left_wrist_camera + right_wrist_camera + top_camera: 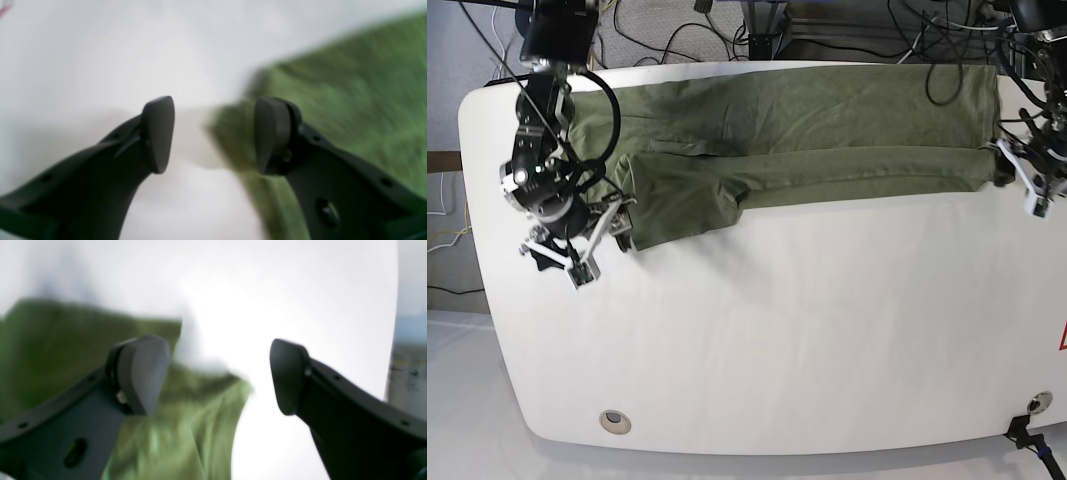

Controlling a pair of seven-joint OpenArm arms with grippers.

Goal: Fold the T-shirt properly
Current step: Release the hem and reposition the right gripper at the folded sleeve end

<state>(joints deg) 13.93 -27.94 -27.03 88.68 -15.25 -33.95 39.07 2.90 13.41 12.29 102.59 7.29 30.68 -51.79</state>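
Far left on the glossy white rounded-corner table (777, 330), right black-and-grey fingers (143, 373) spread wide, gripping nothing, near the cloth's edge. Lying across the table's far side, partly folded over, with a loose flap toward the left: olive-green cotton T-shirt (827, 115). At far right, left black fingers (273, 136) parted, empty, beside the T-shirt's corner.

My T-shirt (867, 115) lies along the far side of the table (777, 330), stretching nearly from one side to the other (a flap of it juts towards the near side, over by my right). My right gripper (599, 245) is beside that flap; my left gripper (1017, 180) is by the shirt's opposite end. Cables (827, 42) lie behind the table.
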